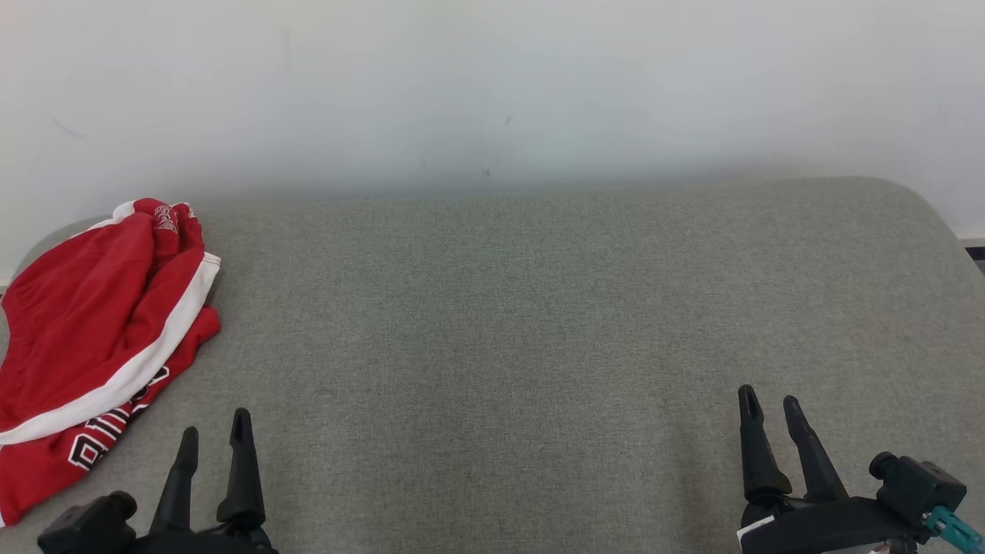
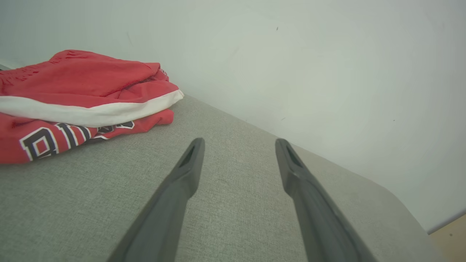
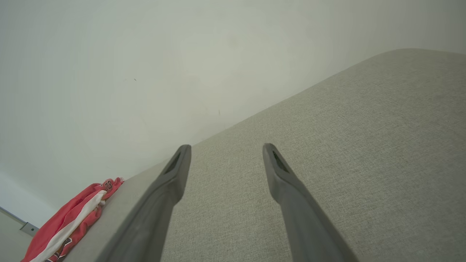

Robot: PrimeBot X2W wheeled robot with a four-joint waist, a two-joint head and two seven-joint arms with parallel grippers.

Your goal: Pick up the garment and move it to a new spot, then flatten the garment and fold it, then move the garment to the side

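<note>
- Lying bunched at the far left of the counter (image 1: 500, 323), a red garment (image 1: 92, 323); white stripe along one edge; black-and-white lettering on the near fold; layers lapped loosely over one another; its left part runs past the head view's left edge.
- Left claw (image 1: 215, 425) at near left; fingers spread apart, nothing between them; just right of the garment's near end, not touching it.
- Right claw (image 1: 768, 396) at near right; fingers apart, holding nothing; well apart from the garment.
- Counter covered in grey woven cloth; far corners rounded; pale wall (image 1: 492, 92) behind its far edge.
</note>
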